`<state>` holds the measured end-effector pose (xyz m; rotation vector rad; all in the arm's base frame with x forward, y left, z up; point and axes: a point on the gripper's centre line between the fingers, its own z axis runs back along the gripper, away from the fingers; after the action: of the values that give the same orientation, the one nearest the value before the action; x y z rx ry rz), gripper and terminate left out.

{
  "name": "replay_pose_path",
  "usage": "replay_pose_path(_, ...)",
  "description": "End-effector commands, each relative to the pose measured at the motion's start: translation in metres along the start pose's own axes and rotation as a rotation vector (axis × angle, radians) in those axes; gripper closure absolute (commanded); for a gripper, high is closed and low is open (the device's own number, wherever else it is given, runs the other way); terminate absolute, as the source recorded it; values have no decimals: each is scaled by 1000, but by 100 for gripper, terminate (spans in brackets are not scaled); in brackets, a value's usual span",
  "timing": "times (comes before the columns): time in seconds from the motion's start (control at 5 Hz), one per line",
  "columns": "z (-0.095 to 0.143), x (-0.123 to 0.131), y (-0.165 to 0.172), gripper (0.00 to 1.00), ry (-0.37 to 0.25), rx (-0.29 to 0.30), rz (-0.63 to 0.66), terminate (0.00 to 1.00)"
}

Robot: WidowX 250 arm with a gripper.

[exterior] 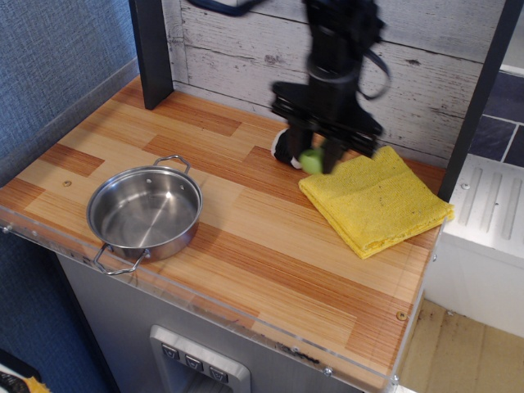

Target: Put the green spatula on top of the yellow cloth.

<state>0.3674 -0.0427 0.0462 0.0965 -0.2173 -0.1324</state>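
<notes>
My gripper (pixel 313 157) hangs above the wooden counter (pixel 246 237), just off the near-left corner of the yellow cloth (pixel 375 200). My jaws are clamped on the green spatula (pixel 311 160); only the rounded lime end of its handle shows below them, and the blade is hidden. The spatula is held in the air, beside the cloth's edge rather than on it. A black-and-white roll (pixel 284 147) sits partly behind my fingers, near the back wall. The steel pan (pixel 145 213) rests well apart to the left, near the front edge.
</notes>
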Motion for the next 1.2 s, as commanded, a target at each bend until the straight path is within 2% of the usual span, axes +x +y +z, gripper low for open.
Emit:
replay_pose_path(0.0, -1, 12, -25, 100, -31, -27, -80, 0)
replay_pose_path(0.2, -4, 6, -25, 0, 7, -2, -74, 0)
replay_pose_path(0.6, 2, 4, -13, 0, -1, -16, -26, 0)
replay_pose_path(0.8, 17, 5, -4, 0, -34, -17, -13, 0)
replay_pose_path(1.0, 45, 4, 6, 0, -103, -30, 10, 0)
